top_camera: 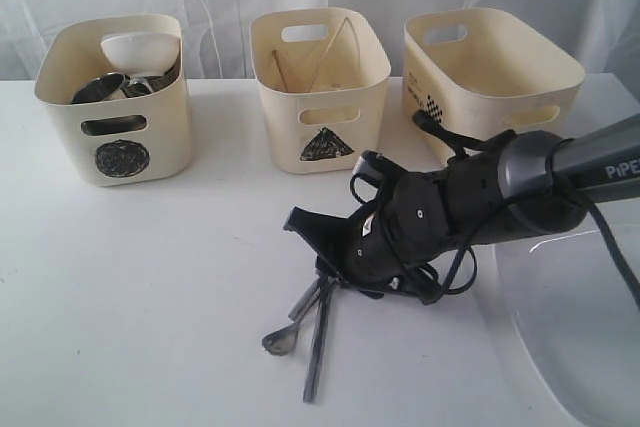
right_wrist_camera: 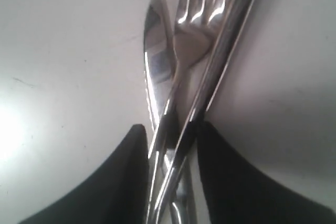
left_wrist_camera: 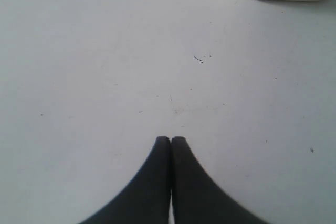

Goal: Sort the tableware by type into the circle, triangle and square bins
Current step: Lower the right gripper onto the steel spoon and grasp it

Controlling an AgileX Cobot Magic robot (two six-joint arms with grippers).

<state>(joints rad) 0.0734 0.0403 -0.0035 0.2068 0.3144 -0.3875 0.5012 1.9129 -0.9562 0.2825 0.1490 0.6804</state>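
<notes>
— Where is the cutlery (top_camera: 318,347)?
— On the tabletop (top_camera: 150,277), in front of the triangle bin (top_camera: 290,137). The knife (right_wrist_camera: 155,61), the fork (right_wrist_camera: 199,19) and a third steel handle (right_wrist_camera: 231,40) lie bundled and crossing one another
— And the right gripper (right_wrist_camera: 172,126)?
— Down over the bundle, jaws straddling it with a finger close against each side. Whether it truly pinches, I cannot tell
— The left gripper (left_wrist_camera: 171,140)?
— Clenched on nothing, fingertips pressed together above bare tabletop, near the circle bin (top_camera: 150,107)
— And the other pieces?
— The circle bin holds the white bowl (top_camera: 138,49) and steel vessels (top_camera: 100,87). The chopsticks (top_camera: 328,52) lean inside the triangle bin. The square bin (top_camera: 500,52) stands behind the right arm, and the plate (top_camera: 570,337) lies on the tabletop below that arm
</notes>
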